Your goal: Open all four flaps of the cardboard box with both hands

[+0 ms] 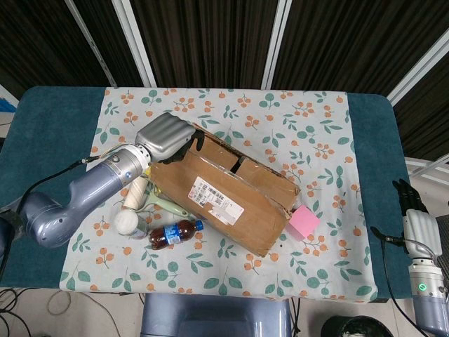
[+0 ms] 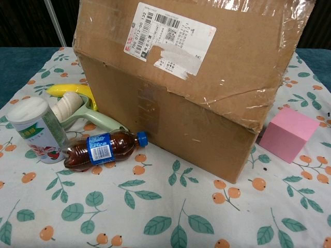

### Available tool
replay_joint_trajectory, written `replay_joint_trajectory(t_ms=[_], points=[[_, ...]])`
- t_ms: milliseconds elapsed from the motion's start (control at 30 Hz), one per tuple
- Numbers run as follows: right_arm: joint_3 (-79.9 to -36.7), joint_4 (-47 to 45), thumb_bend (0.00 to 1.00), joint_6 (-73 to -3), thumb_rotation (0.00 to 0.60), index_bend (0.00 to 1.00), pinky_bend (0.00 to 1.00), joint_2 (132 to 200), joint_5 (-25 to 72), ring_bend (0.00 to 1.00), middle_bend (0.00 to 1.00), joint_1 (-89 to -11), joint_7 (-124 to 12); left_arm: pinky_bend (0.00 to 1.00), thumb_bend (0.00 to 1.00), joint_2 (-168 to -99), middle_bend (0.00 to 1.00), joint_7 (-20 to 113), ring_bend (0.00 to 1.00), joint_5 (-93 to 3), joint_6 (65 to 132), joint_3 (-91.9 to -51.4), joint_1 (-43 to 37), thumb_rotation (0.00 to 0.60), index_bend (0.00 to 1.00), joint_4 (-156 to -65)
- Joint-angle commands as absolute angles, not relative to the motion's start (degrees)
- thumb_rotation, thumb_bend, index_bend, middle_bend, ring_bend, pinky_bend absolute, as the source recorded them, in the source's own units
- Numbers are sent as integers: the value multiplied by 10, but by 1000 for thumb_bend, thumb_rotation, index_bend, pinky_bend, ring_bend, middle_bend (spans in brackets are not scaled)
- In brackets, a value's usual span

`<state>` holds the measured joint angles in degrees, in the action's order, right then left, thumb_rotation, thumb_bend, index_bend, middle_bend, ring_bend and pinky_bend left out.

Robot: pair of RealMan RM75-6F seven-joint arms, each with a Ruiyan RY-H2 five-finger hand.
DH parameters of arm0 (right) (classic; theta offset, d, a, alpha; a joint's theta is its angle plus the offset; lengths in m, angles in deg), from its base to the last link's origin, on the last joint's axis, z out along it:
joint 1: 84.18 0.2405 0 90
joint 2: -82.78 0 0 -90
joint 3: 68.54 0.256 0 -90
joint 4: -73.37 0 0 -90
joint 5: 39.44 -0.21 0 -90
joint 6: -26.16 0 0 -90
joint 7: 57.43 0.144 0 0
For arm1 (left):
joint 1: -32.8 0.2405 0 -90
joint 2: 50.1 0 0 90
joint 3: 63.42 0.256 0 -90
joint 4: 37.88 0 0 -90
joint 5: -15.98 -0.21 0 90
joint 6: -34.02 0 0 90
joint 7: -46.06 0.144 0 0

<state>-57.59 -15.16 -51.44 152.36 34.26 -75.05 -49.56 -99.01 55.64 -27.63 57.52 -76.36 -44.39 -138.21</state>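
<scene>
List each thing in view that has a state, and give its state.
cardboard box: labelled flap lifted, two other flaps not clearly open
left robot hand: on the box's top left corner, fingers over the flap edge
right robot hand: off the table's right edge, holding nothing
cola bottle: lying on its side, blue cap on
white-capped can: upright, capped
pink cube: resting beside the box
</scene>
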Motion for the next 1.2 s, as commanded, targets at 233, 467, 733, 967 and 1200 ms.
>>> replay_joint_trajectory(t_ms=[233,467,733,967,1200], points=[[-576,-152,221,-515,600,0,206,1523,344,0,0,-751,-494,537,1000,-938,582,516,509,-302,526,-782,-441,600,429,-1423],[-576,-153,221,-515,600,0,206,1523,343,0,0,-751,-493,538,1000,-891,581,480,509,-325,512,-804,-420,600,429,-1464],[-577,-154,222,-514,600,0,206,1523,344,0,0,-750,-495,537,1000,-818,581,417,509,-368,473,-848,-364,600,429,-1535],[-577,-154,221,-514,600,0,207,1524,344,0,0,-750,-497,537,1000,-770,576,373,507,-428,463,-890,-294,600,426,-1581],[-577,-154,221,-514,600,0,206,1523,343,0,0,-750,-498,516,750,-747,534,326,470,-478,502,-917,-222,600,394,-1594]])
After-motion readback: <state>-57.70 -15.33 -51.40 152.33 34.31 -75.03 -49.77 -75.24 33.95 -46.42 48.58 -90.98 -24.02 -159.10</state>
